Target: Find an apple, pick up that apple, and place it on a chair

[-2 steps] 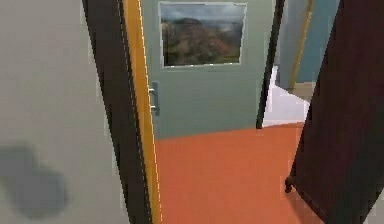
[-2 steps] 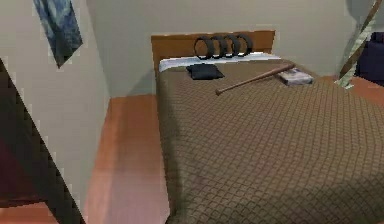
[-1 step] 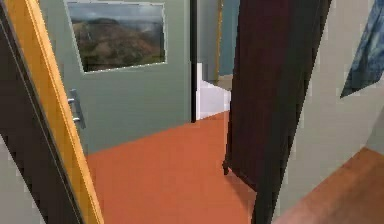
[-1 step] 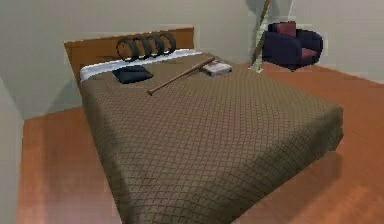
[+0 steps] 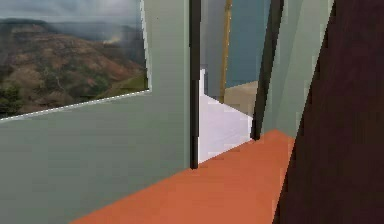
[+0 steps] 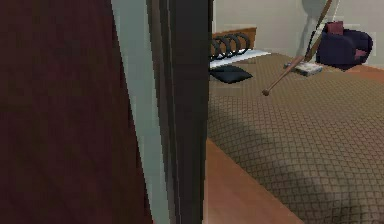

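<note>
Dark brown door point(image 6: 60, 110) sits right against us, dark frame point(image 6: 185, 100) beside it. We can't tell the gripper's state, nor which way the apple lies from it. Doorway point(image 5: 225, 110) ahead and a bed point(image 6: 300, 130) past the frame: we'd search there next.

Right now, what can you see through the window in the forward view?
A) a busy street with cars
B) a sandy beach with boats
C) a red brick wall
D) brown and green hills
D: the window at the forward view's left looks out on brown and green hills under a grey cloudy sky.
</note>
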